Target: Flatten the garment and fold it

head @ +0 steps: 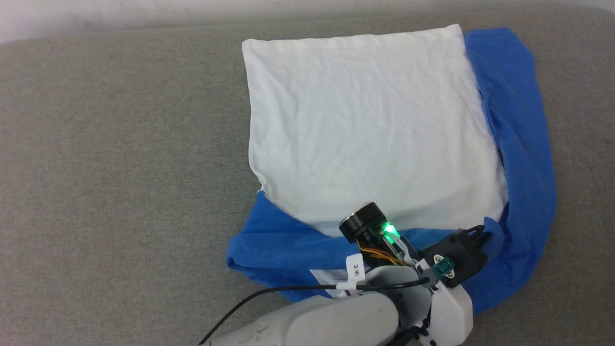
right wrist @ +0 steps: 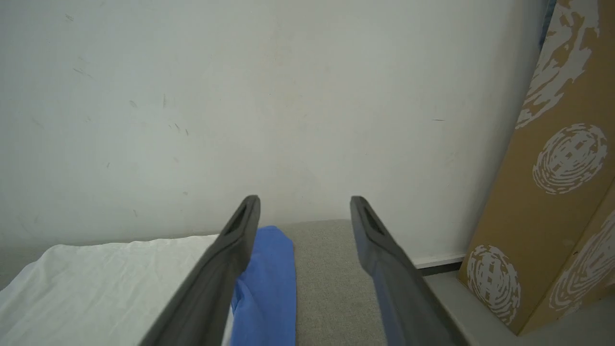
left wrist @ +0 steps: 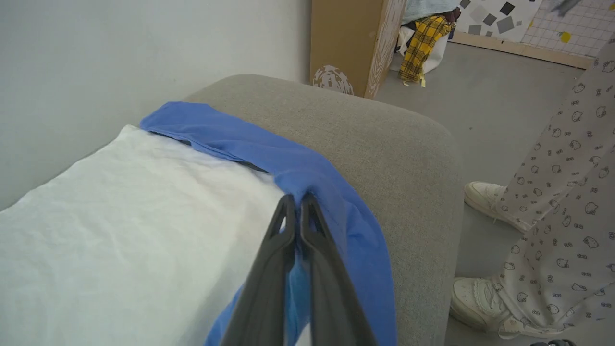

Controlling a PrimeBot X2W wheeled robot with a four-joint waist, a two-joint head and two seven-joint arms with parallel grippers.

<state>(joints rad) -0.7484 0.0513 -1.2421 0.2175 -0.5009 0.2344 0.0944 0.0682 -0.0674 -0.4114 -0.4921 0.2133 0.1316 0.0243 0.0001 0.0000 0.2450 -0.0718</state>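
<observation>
The garment (head: pixel 370 120) lies on a grey cushion, its white body spread fairly flat, with blue fabric bunched along its right side and near edge. My left gripper (head: pixel 482 234) reaches in from the bottom and is shut on the blue fold at the garment's near right corner. In the left wrist view the closed fingers (left wrist: pixel 288 226) meet over the blue strip of the garment (left wrist: pixel 307 173), with blue cloth showing between them lower down. My right gripper (right wrist: pixel 305 199) hangs open in the air off the near side of the garment (right wrist: pixel 96 288), holding nothing.
The grey cushion (head: pixel 120 168) ends in a rounded edge (left wrist: pixel 413 158) to the right of the garment. A wall stands behind it. A brown cardboard box (right wrist: pixel 552 192) is past that edge. A person's legs in patterned trousers (left wrist: pixel 567 192) and white shoes (left wrist: pixel 485 197) stand on the floor.
</observation>
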